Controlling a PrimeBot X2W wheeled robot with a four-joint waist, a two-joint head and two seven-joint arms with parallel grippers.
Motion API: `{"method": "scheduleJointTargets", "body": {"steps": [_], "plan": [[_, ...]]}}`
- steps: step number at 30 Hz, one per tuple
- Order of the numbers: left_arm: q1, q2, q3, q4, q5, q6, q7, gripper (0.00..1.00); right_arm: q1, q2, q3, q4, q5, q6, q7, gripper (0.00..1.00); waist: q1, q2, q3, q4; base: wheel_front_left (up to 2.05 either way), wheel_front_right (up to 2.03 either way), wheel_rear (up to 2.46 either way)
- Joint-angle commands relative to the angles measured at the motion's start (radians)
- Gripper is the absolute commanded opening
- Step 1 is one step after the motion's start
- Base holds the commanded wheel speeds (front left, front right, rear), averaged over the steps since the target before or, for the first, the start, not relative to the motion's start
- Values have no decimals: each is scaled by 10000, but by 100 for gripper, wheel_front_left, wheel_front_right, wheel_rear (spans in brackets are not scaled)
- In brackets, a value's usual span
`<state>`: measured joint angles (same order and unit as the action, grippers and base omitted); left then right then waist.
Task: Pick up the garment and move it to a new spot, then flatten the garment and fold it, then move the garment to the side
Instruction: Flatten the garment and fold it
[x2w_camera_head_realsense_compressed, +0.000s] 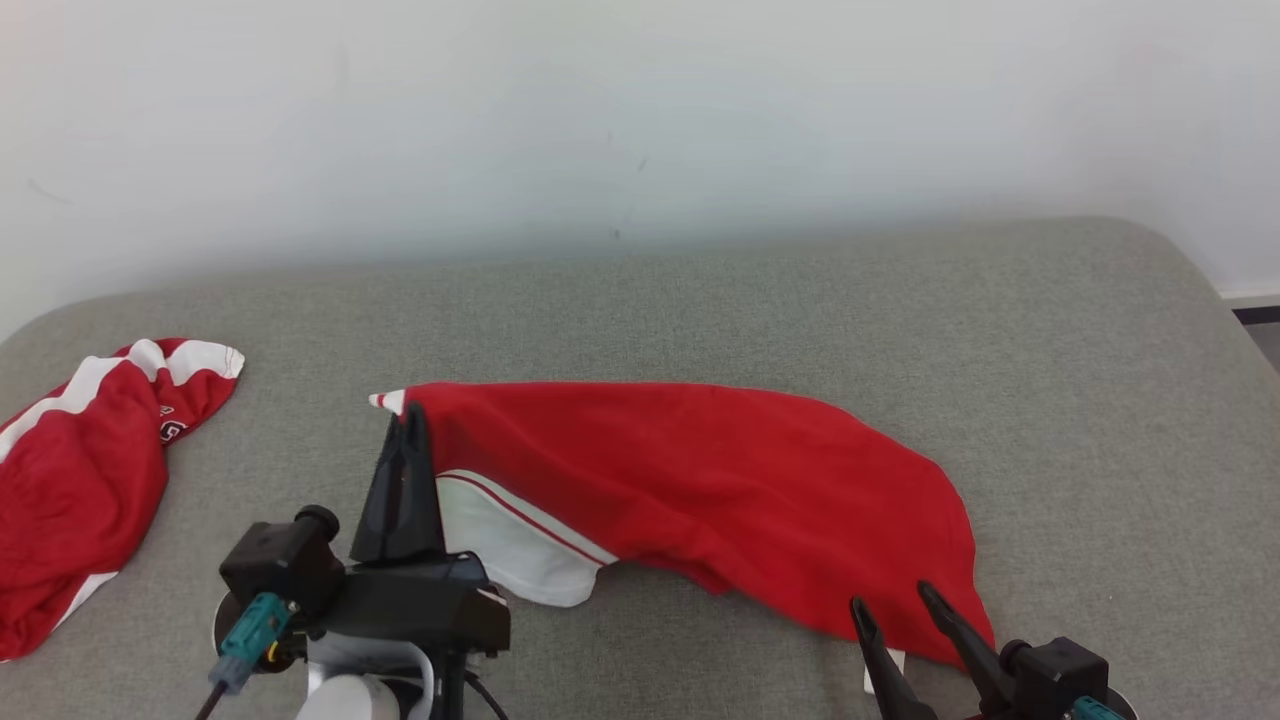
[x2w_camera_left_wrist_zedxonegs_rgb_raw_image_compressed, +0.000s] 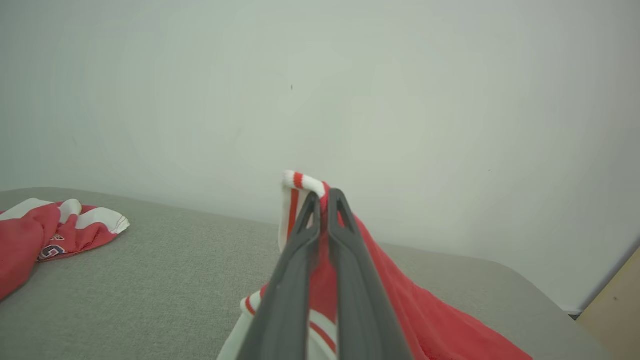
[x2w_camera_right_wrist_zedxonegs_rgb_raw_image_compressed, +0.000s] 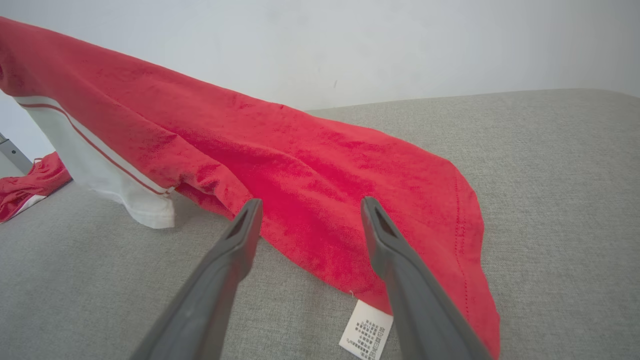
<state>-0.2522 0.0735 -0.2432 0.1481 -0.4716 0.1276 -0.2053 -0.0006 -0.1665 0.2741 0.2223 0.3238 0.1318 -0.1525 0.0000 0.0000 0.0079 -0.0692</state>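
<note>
Grey padded surface (x2w_camera_head_realsense_compressed: 700, 300) carries the red garment (x2w_camera_head_realsense_compressed: 720, 480), long axis running ten to four o'clock. Left gripper (x2w_camera_head_realsense_compressed: 405, 418) pinches its raised striped corner, fingers closed; right gripper (x2w_camera_head_realsense_compressed: 891, 597), spread wide and empty, hangs nearest the low hem at four o'clock.

Red shirt (x2w_camera_head_realsense_compressed: 700, 480) w/ white trim: L corner raised, rest slopes down to R, hem lying flat, care label (x2w_camera_right_wrist_zedxonegs_rgb_raw_image_compressed: 366, 330) showing.
</note>
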Motion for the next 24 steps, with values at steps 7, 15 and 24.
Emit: {"method": "scheduleJointTargets", "body": {"steps": [7, 15, 24], "plan": [[1111, 167, -386, -1952, 169, 524, 1104, 0, 76, -42, 110, -51, 71, -22, 31, 100, 0, 0, -94, -96, 0, 0, 0], [460, 654, 445, 526, -8, 753, 948, 0, -184, -113, 273, -99, 83, -22, 71, 100, 0, 0, 160, -588, 0, 0, 0], [-1310, 1233, 623, 4171, 353, 319, -107, 100, -463, -204, 279, -254, 26, -22, 81, 100, 0, 0, 709, -1203, 0, 0, 0]]}}
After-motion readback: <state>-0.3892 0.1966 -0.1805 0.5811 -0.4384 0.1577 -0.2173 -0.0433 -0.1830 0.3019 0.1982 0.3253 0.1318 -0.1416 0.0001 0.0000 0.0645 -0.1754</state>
